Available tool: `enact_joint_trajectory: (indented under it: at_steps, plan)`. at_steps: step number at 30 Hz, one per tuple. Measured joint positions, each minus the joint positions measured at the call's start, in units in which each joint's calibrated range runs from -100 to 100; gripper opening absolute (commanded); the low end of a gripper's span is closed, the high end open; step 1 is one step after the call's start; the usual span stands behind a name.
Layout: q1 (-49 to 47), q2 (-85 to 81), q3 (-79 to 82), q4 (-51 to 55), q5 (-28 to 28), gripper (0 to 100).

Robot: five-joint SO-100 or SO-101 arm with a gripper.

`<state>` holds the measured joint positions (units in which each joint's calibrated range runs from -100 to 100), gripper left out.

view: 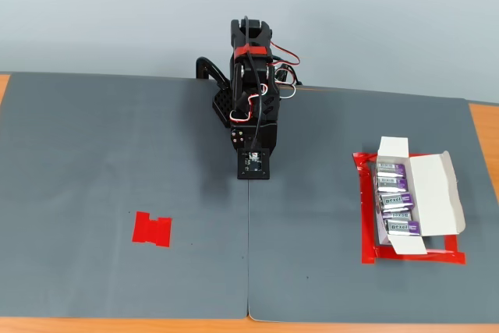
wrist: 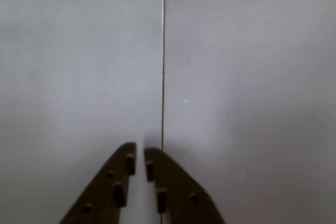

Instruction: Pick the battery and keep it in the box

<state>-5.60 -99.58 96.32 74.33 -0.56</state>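
No battery lies loose on the grey mat (view: 117, 154): the red tape patch (view: 152, 229) at the left of the fixed view is bare, and the white box (view: 433, 193) at the right, sitting inside a red tape outline (view: 366, 216), holds a row of five purple-and-silver batteries (view: 394, 199) with its flaps folded out. Judging from this, the arm (view: 249, 107) is between cycles, folded back near its base in the middle of the mat and well apart from both patch and box. The next move probably calls for a fresh battery to appear at the patch, then a reach out to the left. In the wrist view the gripper (wrist: 139, 156) has its two dark fingers (wrist: 118, 182) drawn almost together, only a thin sliver of mat between the tips. It holds nothing and touches nothing, hanging over the seam (wrist: 163, 51) between the two mat sheets.
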Motion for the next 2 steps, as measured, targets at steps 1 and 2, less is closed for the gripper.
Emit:
enact_joint_trajectory:
  at_steps: [1, 2]
  plan:
    - [0.0, 0.0, 0.0, 0.0, 0.0, 2]
    - [0.0, 0.0, 0.0, 0.0, 0.0, 2]
